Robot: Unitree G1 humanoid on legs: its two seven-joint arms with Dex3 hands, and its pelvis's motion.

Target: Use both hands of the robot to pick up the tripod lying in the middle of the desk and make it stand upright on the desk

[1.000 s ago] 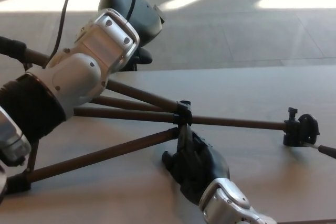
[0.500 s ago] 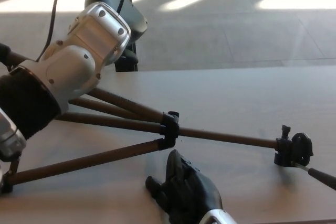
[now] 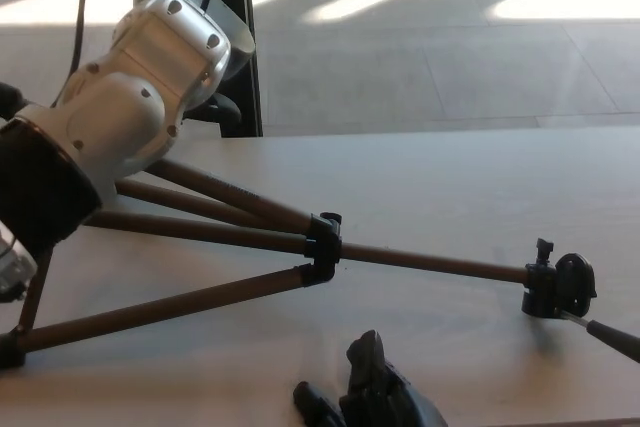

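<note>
— Tripod (image 3: 300,237): where does it lie, and is there any writing on it?

— It lies on its side across the middle of the desk (image 3: 450,197), legs fanned toward the left edge, the centre column running toward the right edge. No brand, label or lettering can be read anywhere on it.

— What is it made of?

— The legs and column are slim brown tubes with a dull sheen. They meet at a black collar (image 3: 323,242) near the desk's middle. At the right end sits a black head (image 3: 560,287) with a small knob, and a thin dark handle (image 3: 612,337) trails from it toward the near right corner.

— And the robot's hands?

— The left arm (image 3: 130,117), in glossy white and silver shells with a black sleeve, comes in over the left edge and covers part of the far legs. Its hand is behind the wrist, so whether it is open or closed cannot be told. The right hand (image 3: 370,392), black and thick-fingered, rises at the near edge with fingers apart, holding nothing and clear of the tubes.

— The surface and the room?

— The desk top is a smooth, pale wood-tone laminate. Beyond its far edge lies a grey tiled floor (image 3: 420,57) crossed by bright bars of sunlight, and a black post (image 3: 240,37) stands by the far left corner.
</note>
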